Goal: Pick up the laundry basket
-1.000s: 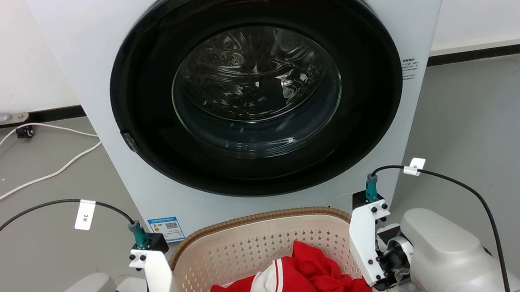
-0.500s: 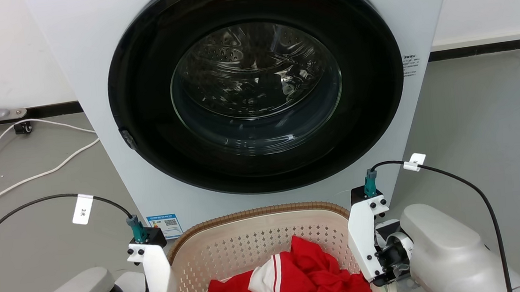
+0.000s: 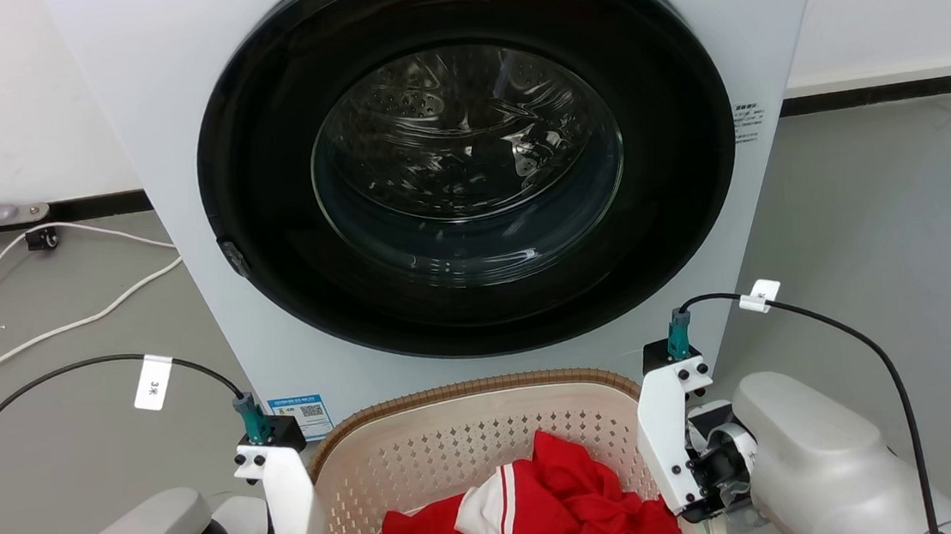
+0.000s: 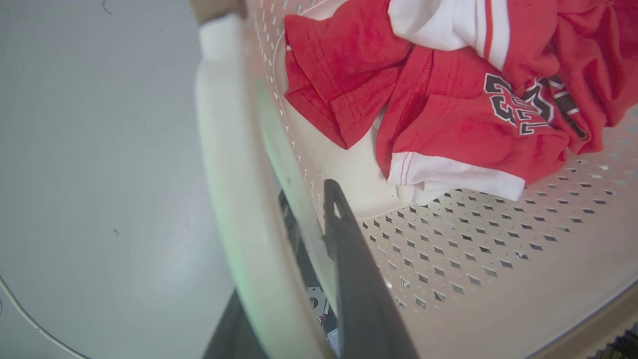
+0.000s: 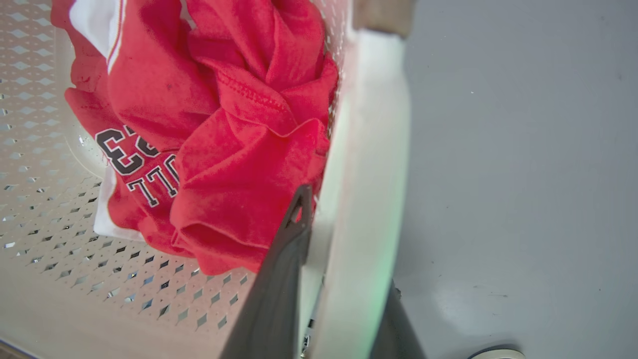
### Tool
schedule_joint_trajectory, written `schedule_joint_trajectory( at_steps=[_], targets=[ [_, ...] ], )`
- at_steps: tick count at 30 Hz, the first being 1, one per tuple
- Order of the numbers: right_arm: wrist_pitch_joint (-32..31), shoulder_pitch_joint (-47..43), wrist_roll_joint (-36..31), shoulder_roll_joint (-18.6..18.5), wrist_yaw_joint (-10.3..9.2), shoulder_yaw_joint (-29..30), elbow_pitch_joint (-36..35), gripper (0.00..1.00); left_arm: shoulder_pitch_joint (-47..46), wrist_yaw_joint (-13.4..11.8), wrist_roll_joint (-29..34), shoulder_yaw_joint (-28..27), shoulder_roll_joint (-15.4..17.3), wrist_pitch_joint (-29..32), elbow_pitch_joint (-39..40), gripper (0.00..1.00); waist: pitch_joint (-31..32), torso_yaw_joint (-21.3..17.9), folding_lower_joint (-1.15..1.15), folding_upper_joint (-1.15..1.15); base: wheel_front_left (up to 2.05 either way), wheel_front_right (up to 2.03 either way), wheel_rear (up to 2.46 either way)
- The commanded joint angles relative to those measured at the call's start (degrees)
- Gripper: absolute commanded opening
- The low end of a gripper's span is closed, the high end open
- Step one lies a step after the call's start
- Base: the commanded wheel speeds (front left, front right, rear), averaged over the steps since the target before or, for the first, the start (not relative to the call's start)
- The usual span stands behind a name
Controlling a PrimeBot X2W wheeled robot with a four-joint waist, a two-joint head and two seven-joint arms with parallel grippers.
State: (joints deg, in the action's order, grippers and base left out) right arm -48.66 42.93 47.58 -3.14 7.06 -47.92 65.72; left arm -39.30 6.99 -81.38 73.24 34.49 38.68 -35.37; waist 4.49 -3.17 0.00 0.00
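Observation:
The laundry basket (image 3: 469,390), cream-white and perforated with a brown woven-look rim, sits at the bottom middle of the head view, just in front of the washer. A crumpled red and white jersey (image 3: 548,510) lies inside it. My left gripper (image 4: 279,239) is shut on the basket's white left handle (image 4: 224,149), with one dark finger (image 4: 349,239) inside the wall and the other outside. My right gripper (image 5: 349,244) is shut the same way on the white right handle (image 5: 369,149), with one finger (image 5: 289,239) inside next to the jersey (image 5: 239,149).
A white front-loading washer (image 3: 765,35) with a closed round black door (image 3: 466,156) stands right behind the basket. White cables (image 3: 59,325) trail over the grey floor at the left. Bare grey floor (image 3: 892,205) lies to the right, with a white wall behind.
The basket and both wrists sit a little higher in the head view than a second ago. The whole picture has also shifted slightly, so the camera moved.

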Motion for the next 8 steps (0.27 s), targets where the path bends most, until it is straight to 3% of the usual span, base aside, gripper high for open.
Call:
schedule_joint_trajectory(
  at_steps=[1, 8],
  targets=[
    [0.4, 1.0, 0.4, 0.5, 0.78, -0.4, -0.4, 0.0, -0.8, 0.8, 0.0, 0.2, -0.7, 0.4, 0.5, 0.0, 0.0, 0.0, 0.0, 0.0, 0.0, 0.0, 0.0],
    [0.7, 1.2, 1.1, 0.5, 0.78, -1.1, -0.4, 0.0, -0.7, 0.9, -0.1, 0.2, -0.8, 0.3, 0.4, 0.0, 0.1, 0.0, 0.0, 0.0, 0.0, 0.0, 0.0]
  ],
)
